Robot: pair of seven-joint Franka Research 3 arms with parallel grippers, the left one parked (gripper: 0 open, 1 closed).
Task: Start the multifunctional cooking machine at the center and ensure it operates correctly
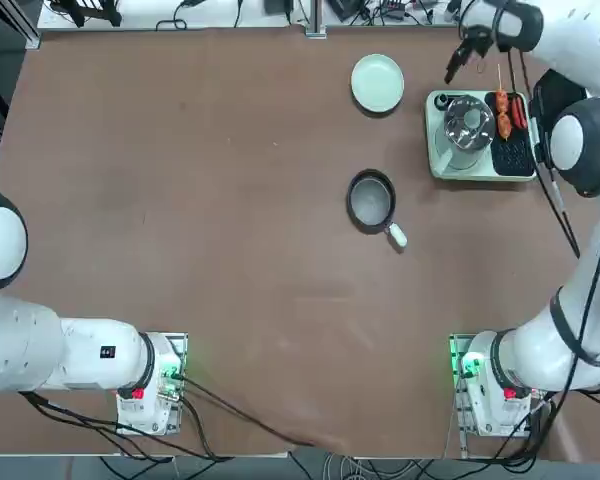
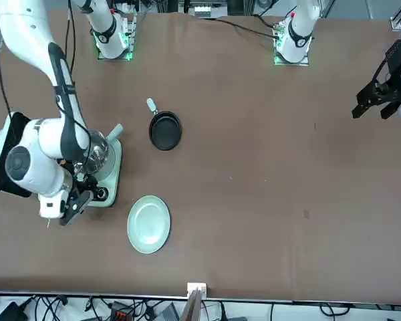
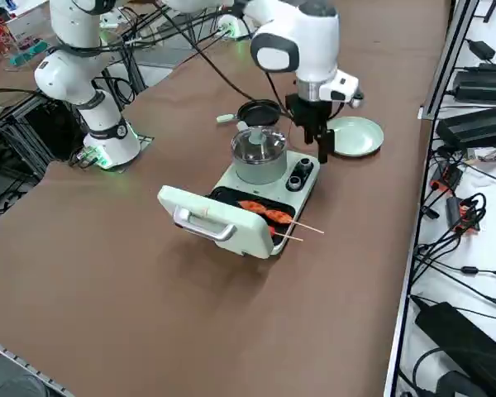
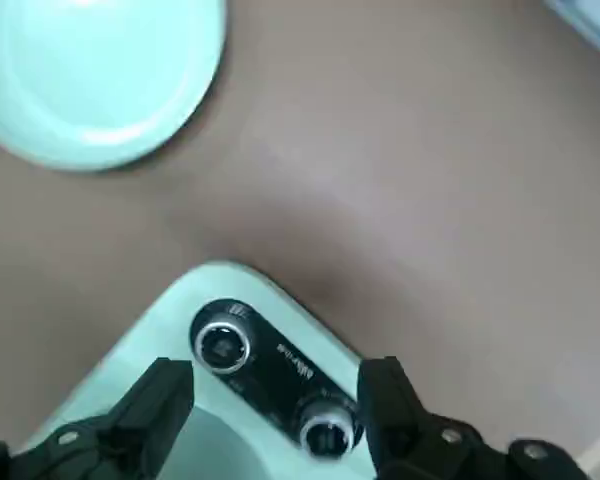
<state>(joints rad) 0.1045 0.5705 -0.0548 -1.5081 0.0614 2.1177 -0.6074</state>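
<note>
Right pincer [image 4: 275, 400] open over one cooking machine [image 4: 180, 400] with two knobs [image 4: 223, 343]

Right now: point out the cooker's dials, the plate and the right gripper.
dials [image 4: 223, 343], right wrist view, on the knob face of one of the two.
plate [image 1: 377, 82], top view, on its centre.
right gripper [image 4: 277, 395], right wrist view, midway between its open fingertips, over the dial panel.

A pale green rectangular cooking machine [image 3: 260, 198] carries a pale green pot [image 3: 258, 154], a black grill plate [image 3: 256, 211] and orange-red skewered sausages [image 3: 264, 212]. Plain brown surface [image 1: 180, 200]; round pale green plate [image 1: 377, 82]; small black frying pan [image 1: 370, 199], white handle.
</note>
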